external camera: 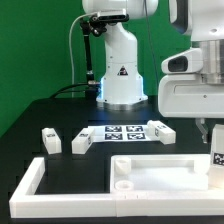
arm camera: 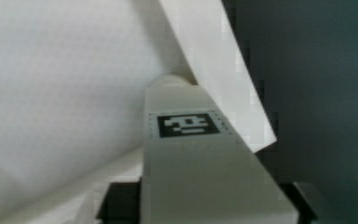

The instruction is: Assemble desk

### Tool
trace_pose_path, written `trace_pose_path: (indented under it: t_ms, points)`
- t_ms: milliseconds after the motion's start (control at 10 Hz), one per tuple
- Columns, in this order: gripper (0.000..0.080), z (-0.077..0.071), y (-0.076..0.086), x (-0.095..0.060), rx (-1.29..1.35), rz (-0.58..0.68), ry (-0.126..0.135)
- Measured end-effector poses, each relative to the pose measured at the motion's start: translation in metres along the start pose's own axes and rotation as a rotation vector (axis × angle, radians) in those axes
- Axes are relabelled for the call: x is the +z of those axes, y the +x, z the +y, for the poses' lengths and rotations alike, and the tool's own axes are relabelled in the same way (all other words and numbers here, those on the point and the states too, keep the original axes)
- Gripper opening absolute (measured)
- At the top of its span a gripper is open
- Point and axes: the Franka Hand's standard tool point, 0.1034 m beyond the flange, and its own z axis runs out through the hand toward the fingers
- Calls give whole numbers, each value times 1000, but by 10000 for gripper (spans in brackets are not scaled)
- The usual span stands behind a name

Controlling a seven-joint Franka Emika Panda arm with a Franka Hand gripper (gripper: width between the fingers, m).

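The white rimmed tabletop [external camera: 160,172] lies flat at the front of the black table. My gripper [external camera: 213,135] hangs over its corner at the exterior view's right. A white leg [external camera: 217,157] with a black-and-white tag stands upright under it, half cut off by the frame edge. In the wrist view that leg [arm camera: 194,140] fills the space between my gripper's [arm camera: 208,200] dark fingers [arm camera: 126,200], which lie against both its sides. It stands at the tabletop's [arm camera: 51,100] raised rim. Three more legs lie loose: two [external camera: 50,140] [external camera: 80,143] on the exterior view's left, one [external camera: 160,128] behind the tabletop.
The marker board [external camera: 120,133] lies fixed in the middle of the table, in front of the robot's white base [external camera: 120,75]. A long white border rail [external camera: 30,185] runs along the table's front and up the exterior view's left side. A green wall stands behind.
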Motion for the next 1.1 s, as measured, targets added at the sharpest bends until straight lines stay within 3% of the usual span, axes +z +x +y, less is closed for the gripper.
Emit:
trace_pose_path:
  t_ms: [200, 400, 500, 800, 1000, 1100]
  points:
    - [301, 2, 0, 1, 339, -12, 9]
    - [297, 3, 2, 2, 755, -78, 66]
    - [297, 7, 4, 1, 832, -100, 88]
    - [297, 6, 1, 2, 948, -107, 79]
    - [561, 6, 1, 3, 928, -106, 79]
    - [626, 6, 1, 3, 720, -101, 70]
